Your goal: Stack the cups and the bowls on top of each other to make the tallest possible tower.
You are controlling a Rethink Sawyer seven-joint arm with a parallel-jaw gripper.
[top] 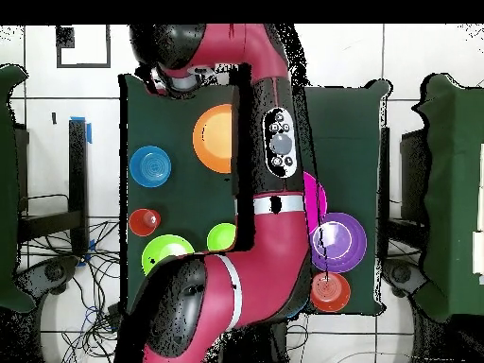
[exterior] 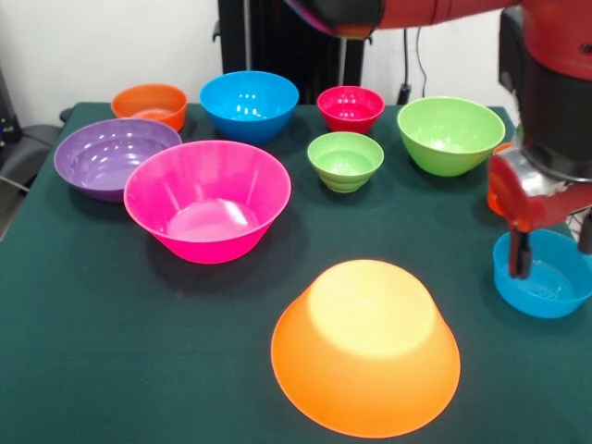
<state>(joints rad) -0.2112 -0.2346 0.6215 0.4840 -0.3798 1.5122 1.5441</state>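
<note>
Hanging at the table's (exterior: 111,370) edge, the fingers (exterior: 521,254) are spread, high above the table and clear of the small blue bowl (exterior: 546,277); one dark tip only seems to sit inside its rim. Just behind them a sliver of orange-red, the cup (exterior: 495,194), shows past the red wrist. Ahead and to the side of the fingers, apart from them, lies the large orange bowl (exterior: 365,347), rim down. Beyond it stand the pink bowl (exterior: 207,199), the purple bowl (exterior: 111,157) and two green bowls (exterior: 345,159).
</note>
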